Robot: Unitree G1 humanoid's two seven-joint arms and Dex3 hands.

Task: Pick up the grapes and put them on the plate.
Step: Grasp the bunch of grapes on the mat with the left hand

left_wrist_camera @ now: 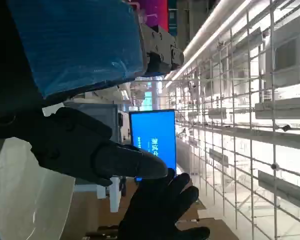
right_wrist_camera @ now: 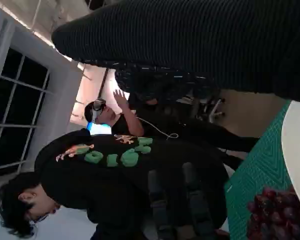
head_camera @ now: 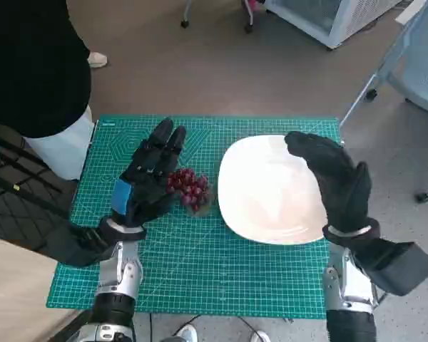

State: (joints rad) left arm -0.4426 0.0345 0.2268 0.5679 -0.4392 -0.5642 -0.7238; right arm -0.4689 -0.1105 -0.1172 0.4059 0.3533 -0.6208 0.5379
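Observation:
A bunch of dark red grapes (head_camera: 190, 189) lies on the green mat (head_camera: 200, 263), just left of the white plate (head_camera: 271, 192). My left hand (head_camera: 147, 181) hovers well above the table, to the bunch's left, fingers stretched toward the far edge, with nothing held. My right hand (head_camera: 337, 182) hovers over the plate's right rim, fingers spread and empty. The right wrist view shows the grapes (right_wrist_camera: 273, 216) beside the plate's edge (right_wrist_camera: 297, 147). In the left wrist view, the blue-taped left hand (left_wrist_camera: 85, 125) fills the picture, with the plate (left_wrist_camera: 27, 200) and the gloved right hand (left_wrist_camera: 160, 210) beyond it.
A person in black top and white trousers (head_camera: 39, 78) stands at the table's far left corner. Chair legs (head_camera: 385, 71) show at the far right. Two people (right_wrist_camera: 115, 170) appear in the right wrist view.

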